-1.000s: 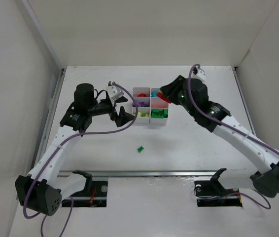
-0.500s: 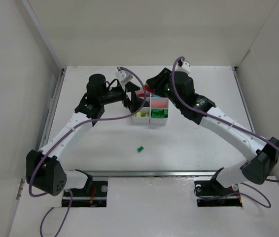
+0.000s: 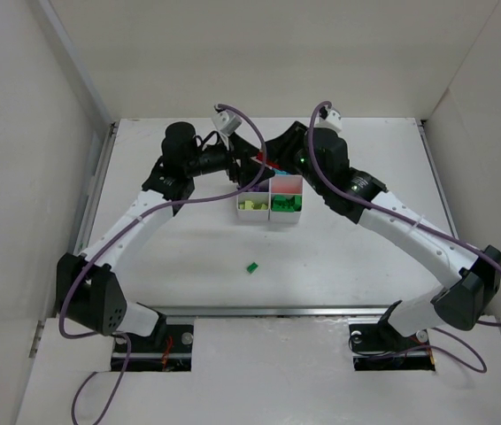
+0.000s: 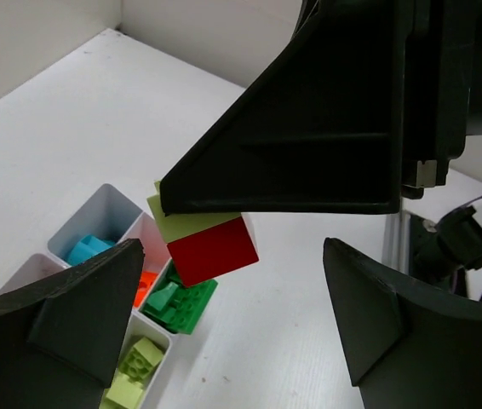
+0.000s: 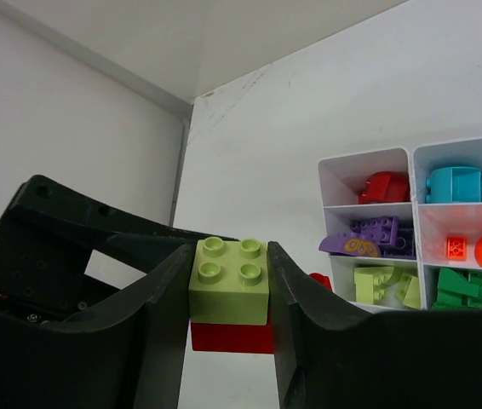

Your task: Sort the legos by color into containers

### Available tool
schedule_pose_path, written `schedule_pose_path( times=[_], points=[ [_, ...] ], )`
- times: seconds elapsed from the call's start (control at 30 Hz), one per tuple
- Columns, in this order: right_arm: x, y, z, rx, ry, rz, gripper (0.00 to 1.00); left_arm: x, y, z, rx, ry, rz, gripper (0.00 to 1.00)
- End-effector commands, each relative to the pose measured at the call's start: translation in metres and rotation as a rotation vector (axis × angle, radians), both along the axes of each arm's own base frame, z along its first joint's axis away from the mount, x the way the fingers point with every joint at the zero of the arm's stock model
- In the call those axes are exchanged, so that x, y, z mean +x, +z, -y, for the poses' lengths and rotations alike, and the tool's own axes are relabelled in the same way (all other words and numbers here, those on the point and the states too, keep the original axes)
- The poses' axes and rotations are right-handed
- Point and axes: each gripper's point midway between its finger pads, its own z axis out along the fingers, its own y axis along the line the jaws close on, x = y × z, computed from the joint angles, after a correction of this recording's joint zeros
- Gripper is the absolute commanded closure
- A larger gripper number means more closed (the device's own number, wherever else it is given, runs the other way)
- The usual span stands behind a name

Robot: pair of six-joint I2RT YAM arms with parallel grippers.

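Observation:
My right gripper (image 5: 229,341) is shut on a yellow-green brick (image 5: 229,281) stacked on a red brick (image 5: 232,337), held in the air above the back of the white six-compartment tray (image 5: 411,204). The tray holds red, cyan, purple, orange, yellow-green and green legos, one colour per compartment. In the top view both grippers meet over the tray's (image 3: 269,219) back left corner, left gripper (image 3: 247,166) facing right gripper (image 3: 268,159). My left gripper (image 4: 232,294) is open, and the held stack (image 4: 214,249) hangs just ahead of its jaws, untouched. One green lego (image 3: 252,266) lies on the table.
White walls enclose the table on the left, back and right. A metal rail (image 3: 277,311) runs along the near edge by the arm bases. A small red piece (image 5: 321,279) shows behind my right finger, beside the tray.
My left gripper has risen and moved to the back right, up to the right gripper. My right gripper moved left with the stack a second ago and has since held still.

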Motion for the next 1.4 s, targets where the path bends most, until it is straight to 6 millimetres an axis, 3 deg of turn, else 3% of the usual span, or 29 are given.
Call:
schedule_pose_path(
  times=[0.0,0.2,0.3,0.43,0.53,0.57,0.73,1.03,1.27,1.37],
  points=[
    [-0.001,0.024,-0.006,0.060,0.014,0.059,1.00,-0.009,0.031,0.008,-0.066,-0.066,0.017,0.17],
    [-0.001,0.019,-0.006,0.054,0.014,0.052,1.00,-0.004,0.020,0.010,-0.053,-0.049,-0.086,0.53],
    [-0.002,0.015,-0.007,0.049,0.023,0.044,1.00,-0.001,0.019,0.011,-0.065,-0.039,-0.116,0.57],
    [-0.004,0.010,-0.007,0.044,0.032,0.036,1.00,-0.002,0.021,0.011,-0.076,-0.039,-0.124,0.75],
    [-0.005,0.005,-0.007,0.036,0.032,0.028,1.00,0.006,0.021,0.009,-0.073,0.009,-0.133,0.97],
    [-0.005,0.005,-0.007,0.036,0.032,0.028,1.00,0.007,0.018,0.009,-0.070,0.023,-0.158,1.00],
    [-0.005,0.004,0.001,0.032,-0.001,0.033,1.00,0.008,0.010,0.004,-0.018,0.050,-0.143,1.00],
    [0.004,-0.003,0.024,-0.016,-0.078,0.044,1.00,-0.001,-0.036,-0.017,0.185,0.067,-0.071,1.00],
    [0.011,-0.019,0.021,-0.056,-0.074,0.025,1.00,-0.015,-0.055,-0.025,0.209,0.073,-0.113,1.00],
    [0.014,-0.022,0.015,-0.074,-0.053,0.017,1.00,-0.011,-0.062,-0.033,0.224,0.116,-0.123,1.00]
  ],
)
